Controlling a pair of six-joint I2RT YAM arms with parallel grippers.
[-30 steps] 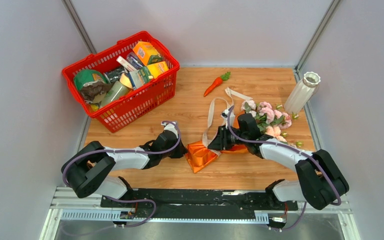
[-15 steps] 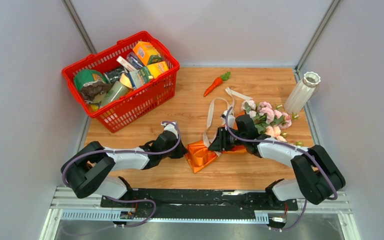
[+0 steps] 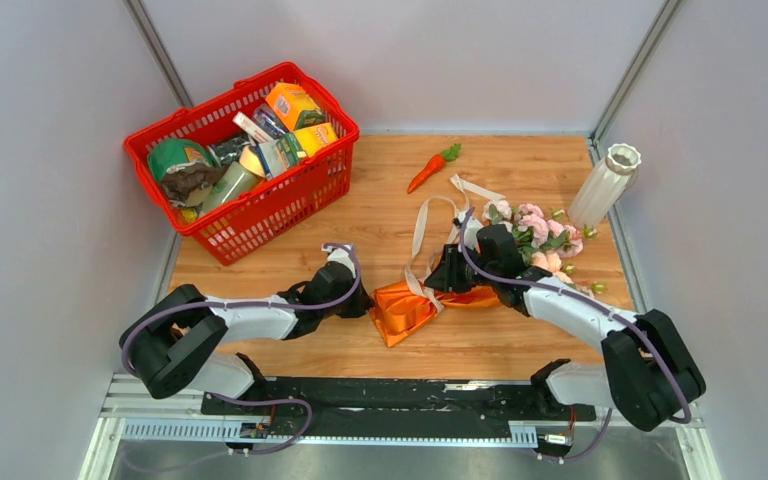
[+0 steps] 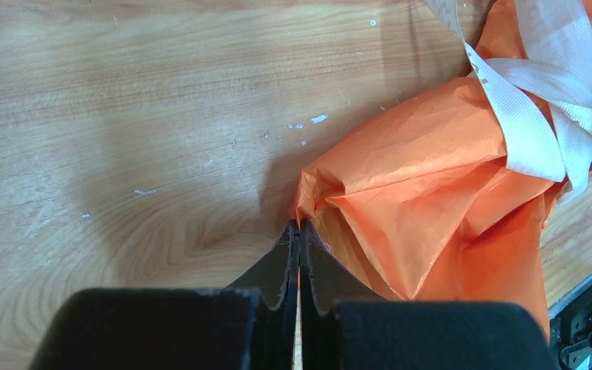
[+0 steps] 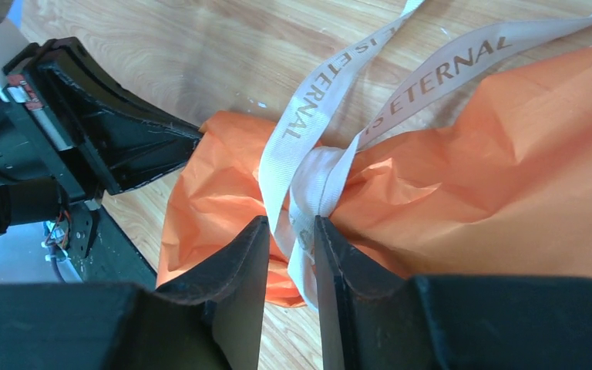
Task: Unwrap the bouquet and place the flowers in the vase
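Note:
The bouquet's orange wrapping (image 3: 405, 308) lies on the table between both arms, its cream ribbon (image 3: 422, 225) trailing toward the back. My left gripper (image 3: 368, 300) is shut on the crumpled tip of the wrapping (image 4: 432, 193), its jaws (image 4: 299, 227) pinched together. My right gripper (image 3: 440, 283) straddles the ribbon's knot (image 5: 312, 185), and the jaws (image 5: 291, 223) are still partly open around it. The pink flowers (image 3: 540, 232) stick out behind the right arm. The white ribbed vase (image 3: 605, 185) stands upright at the far right.
A red basket (image 3: 270, 210) full of groceries sits at the back left. A small toy carrot (image 3: 432, 168) lies near the back middle. Grey walls close in both sides, and the vase stands close to the right wall.
My right gripper has shifted slightly back and right. The left gripper has stayed put on the paper tip.

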